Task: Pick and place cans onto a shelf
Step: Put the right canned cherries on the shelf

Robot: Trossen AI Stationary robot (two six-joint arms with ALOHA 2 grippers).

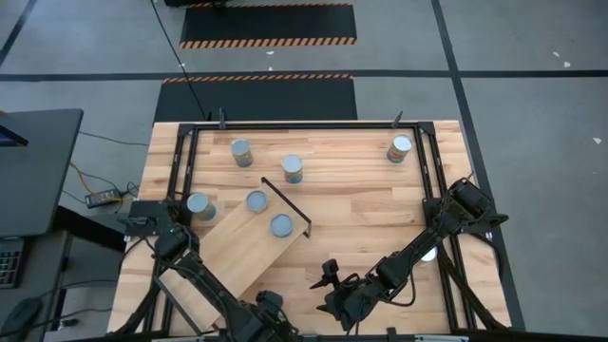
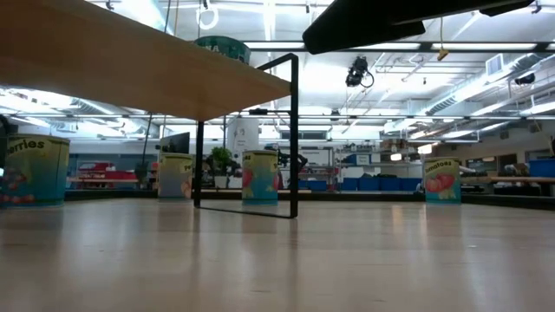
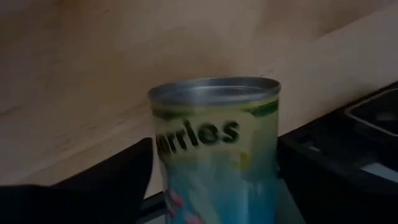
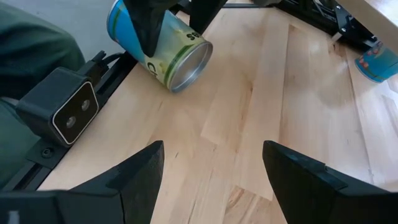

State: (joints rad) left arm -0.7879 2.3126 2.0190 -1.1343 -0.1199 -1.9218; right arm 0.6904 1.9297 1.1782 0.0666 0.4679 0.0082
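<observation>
At the table's near edge the left gripper (image 3: 214,177) has its fingers open on either side of a can (image 3: 214,143), whose label faces the wrist camera. The gripper looks set for carrying it to the shelf (image 1: 233,252), the plywood board that sits slantwise above the tabletop (image 1: 361,204). Two shelved cans (image 1: 256,200) already stand on the shelf, and a loose can (image 1: 198,205) sits just beside its far-left edge. Three more waiting cans (image 1: 292,168) are spread over the far part of the table, apparently still to be picked. To the right, the right gripper (image 4: 211,168) hangs near the table's near edge with its jaws wide and nothing between them, seemingly waiting its turn. The overhead camera barely shows this can. The right wrist camera shows it tilted, silver end forward, lying on the boards beside a small camera (image 4: 62,109). The table-level camera adds that the shelf is raised on black legs.
</observation>
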